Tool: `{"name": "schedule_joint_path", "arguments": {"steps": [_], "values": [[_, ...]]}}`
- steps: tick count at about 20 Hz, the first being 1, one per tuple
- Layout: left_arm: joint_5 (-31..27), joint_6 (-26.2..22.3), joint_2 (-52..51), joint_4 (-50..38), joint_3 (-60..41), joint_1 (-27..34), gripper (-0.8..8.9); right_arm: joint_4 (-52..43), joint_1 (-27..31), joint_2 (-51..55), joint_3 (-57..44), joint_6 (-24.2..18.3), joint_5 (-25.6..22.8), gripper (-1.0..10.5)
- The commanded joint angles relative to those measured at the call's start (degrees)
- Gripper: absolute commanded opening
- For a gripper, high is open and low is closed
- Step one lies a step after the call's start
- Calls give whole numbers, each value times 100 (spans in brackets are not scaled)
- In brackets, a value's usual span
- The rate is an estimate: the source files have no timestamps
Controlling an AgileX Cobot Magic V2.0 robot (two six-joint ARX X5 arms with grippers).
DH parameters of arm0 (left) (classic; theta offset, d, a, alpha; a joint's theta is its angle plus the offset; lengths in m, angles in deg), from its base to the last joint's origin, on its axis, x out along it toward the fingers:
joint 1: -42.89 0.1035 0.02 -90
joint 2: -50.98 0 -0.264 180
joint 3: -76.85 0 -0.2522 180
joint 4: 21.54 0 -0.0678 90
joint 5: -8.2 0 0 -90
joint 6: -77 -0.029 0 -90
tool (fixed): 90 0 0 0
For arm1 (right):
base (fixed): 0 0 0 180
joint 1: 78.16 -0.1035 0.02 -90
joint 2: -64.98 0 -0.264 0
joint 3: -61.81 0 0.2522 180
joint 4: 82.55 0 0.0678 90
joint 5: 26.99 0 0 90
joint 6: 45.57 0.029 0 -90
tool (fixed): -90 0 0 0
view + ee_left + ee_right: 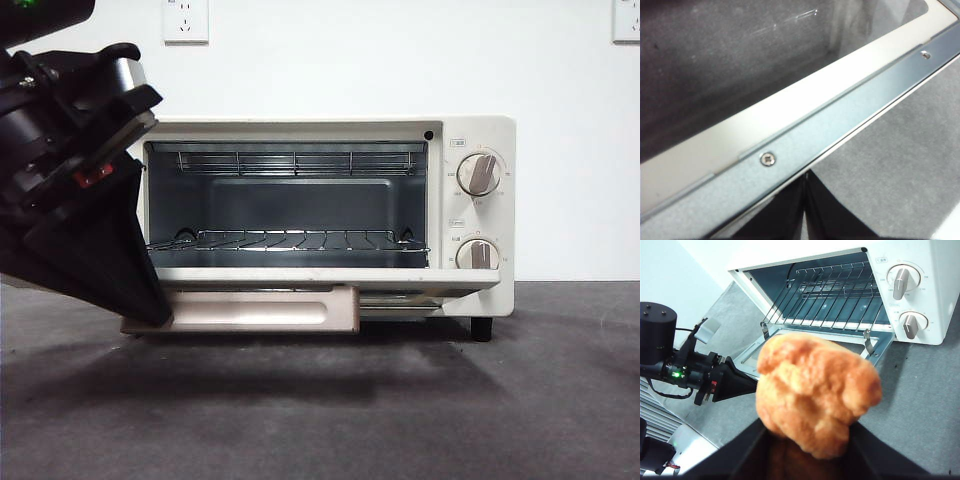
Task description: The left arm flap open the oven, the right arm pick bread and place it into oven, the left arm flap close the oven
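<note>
The cream-white oven (470, 135) stands open, with its door (260, 308) flapped most of the way down and the wire rack (290, 240) bare inside. My left gripper (150, 300) is a dark wedge with its jaws shut, its tip at the left end of the lowered door. In the left wrist view the shut left gripper (805, 212) meets the door's metal edge (850, 115). My right gripper (810, 445) is shut on the golden bread (815, 390) and holds it in the air in front of the open oven (940, 295). The right wrist view also shows the left gripper (732, 382). The bread is out of the front view.
Two round knobs (480, 172) sit on the oven's right panel. A white wall with sockets (185, 20) stands behind. The dark grey table (400, 400) spreads in front of the oven. A light object (685, 450) lies at the table's edge near the left arm.
</note>
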Motion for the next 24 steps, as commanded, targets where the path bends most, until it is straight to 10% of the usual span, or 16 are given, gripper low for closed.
{"name": "schedule_joint_path", "arguments": {"steps": [1,14,24], "values": [[-245,39,72,-59,20,13,10,-55,-33,-9,96,125,2,165],[20,28,-800,678,162,13,10,-286,-59,-887,96,350,629,165],[-225,31,-2879,1932,730,24,10,-3121,-1266,-3480,98,1134,120,165]]}}
